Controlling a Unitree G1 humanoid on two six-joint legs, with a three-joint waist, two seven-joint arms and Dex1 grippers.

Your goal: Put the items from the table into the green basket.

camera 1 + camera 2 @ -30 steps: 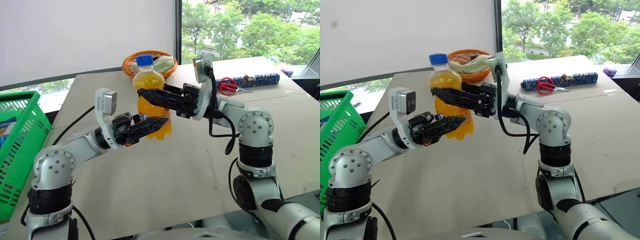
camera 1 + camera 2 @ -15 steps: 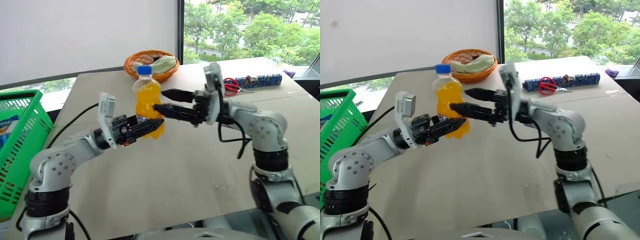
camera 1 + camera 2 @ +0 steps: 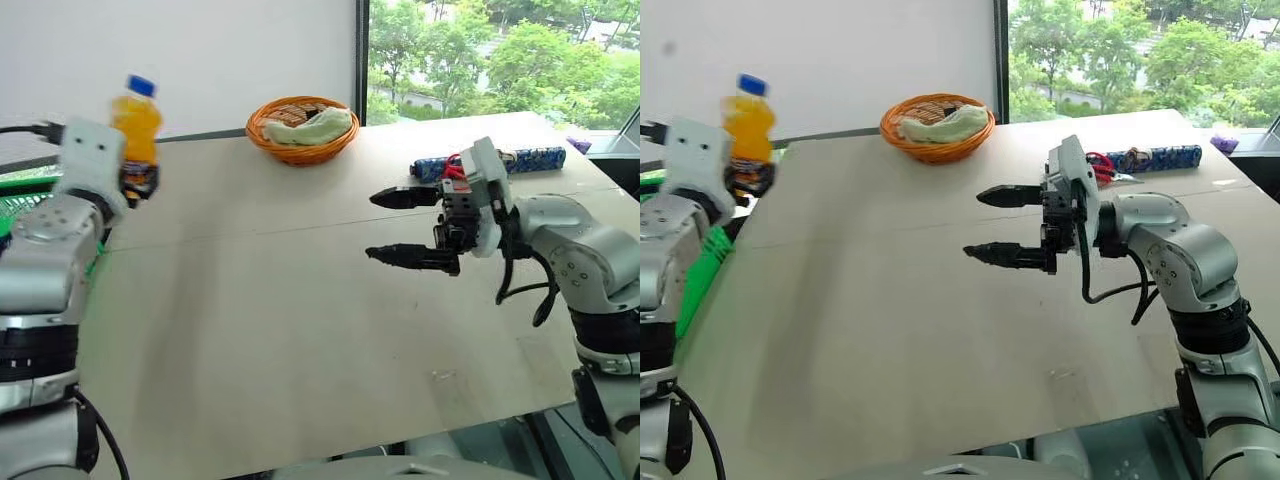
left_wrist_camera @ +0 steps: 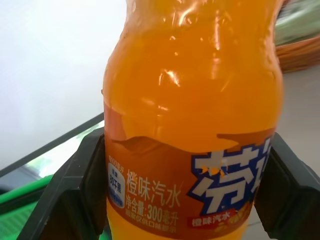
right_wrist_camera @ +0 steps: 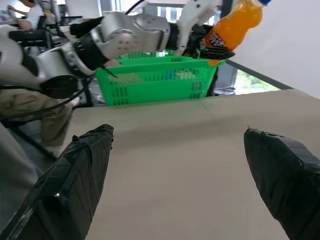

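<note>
At the far left I have the left tool [image 4: 185, 200] clamped on the orange soda bottle [image 3: 136, 125], its two black fingers [image 4: 70, 190] pressed to either side of the label. The bottle stands upright with its blue cap on top, lifted clear of the table [image 3: 300, 330] at the table's left edge. I judge that grip low on the body keeps it steady for the carry. The green basket [image 5: 155, 80] sits off the table's left side, and in the right wrist view the bottle hangs above and just beside its rim, so I read this as the last stretch before lowering it in. It is not yet inside.

Moving right, a round orange wicker bowl [image 3: 302, 128] with a pale cloth sits at the far edge of the table, not part of the job.

Further right, the right tool [image 3: 405, 227] hovers empty over the middle of the table, its fingers spread wide apart and pointing left, level with the tabletop. I take that as a hand freed from the bottle.

Behind it, at the far right, lie red-handled scissors [image 3: 1102, 165] and a long patterned blue case [image 3: 1155, 158]. I cannot make out the pink box.
</note>
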